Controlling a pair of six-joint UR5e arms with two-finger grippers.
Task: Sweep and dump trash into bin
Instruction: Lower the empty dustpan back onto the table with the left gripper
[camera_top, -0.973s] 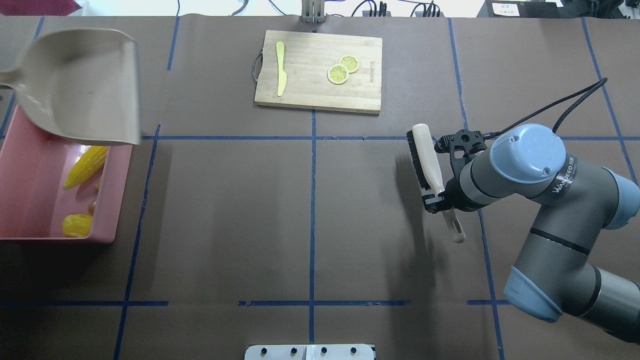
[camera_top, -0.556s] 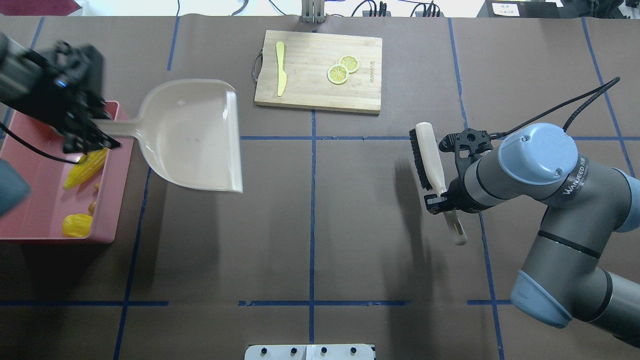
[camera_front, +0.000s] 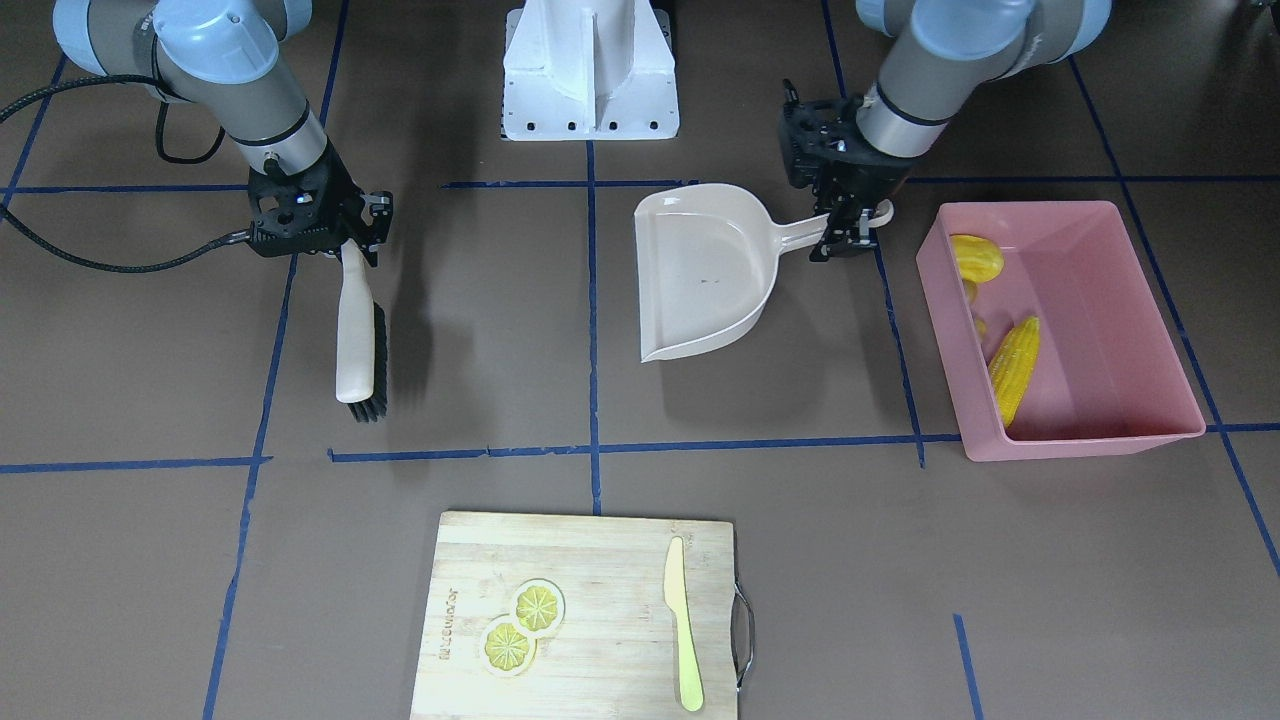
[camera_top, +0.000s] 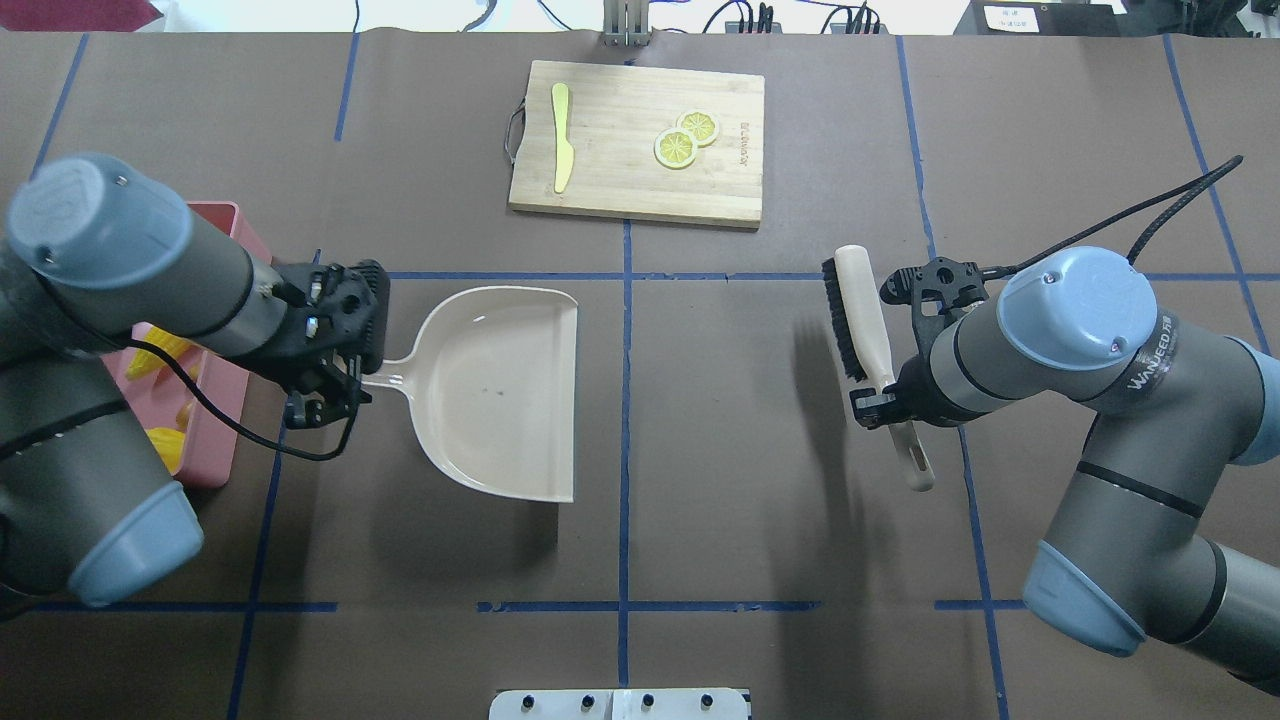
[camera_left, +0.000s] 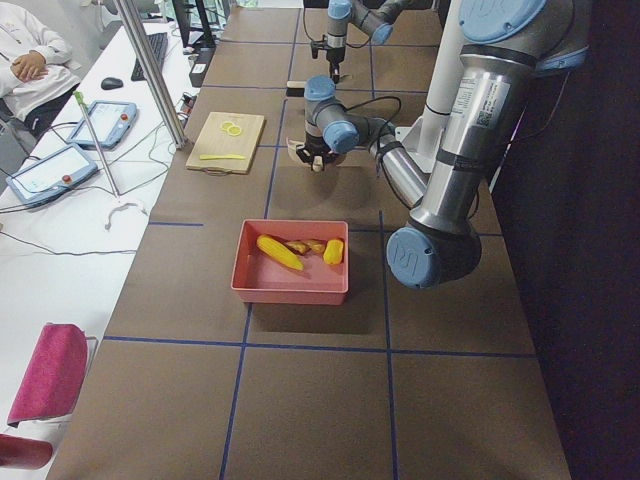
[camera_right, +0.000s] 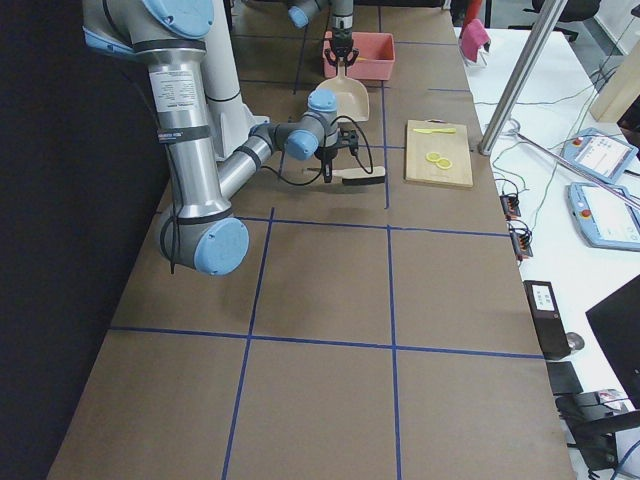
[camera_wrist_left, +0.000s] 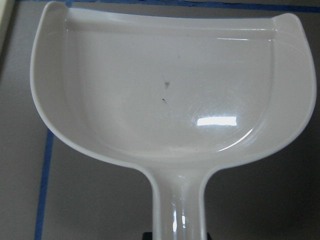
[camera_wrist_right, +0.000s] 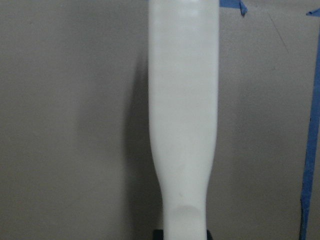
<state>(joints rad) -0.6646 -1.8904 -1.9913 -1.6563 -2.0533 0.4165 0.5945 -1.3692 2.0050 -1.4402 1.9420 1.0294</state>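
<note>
I am looking over a table (camera_top: 760, 560) covered in brown paper and marked off with blue tape lines. At its far edge a wooden cutting board (camera_top: 640, 140) is carrying a pale knife (camera_top: 563, 137) and two lemon slices (camera_top: 686, 138).

The left gripper (camera_top: 352, 385) is pinching the handle of the beige dustpan (camera_top: 500, 390), its fingers pressed onto the thin stem. The pan is lying level with its open mouth facing the middle of the table. I cannot tell whether its lip is touching the paper.

The right gripper (camera_top: 870, 405) is clamping the handle of the cream brush (camera_top: 858, 310). The brush is pointing away from the robot, with its dark bristles turned toward the dustpan and well apart from it.

The pink bin (camera_front: 1100, 300) is sitting just beside the left gripper, on the outer side. All the trash is lying inside it: the corn cob (camera_front: 1013, 365) along the wall nearest the dustpan, the potato-like lump (camera_front: 975, 257) in the corner toward the robot, and the ginger root (camera_left: 303, 246) between them.
</note>
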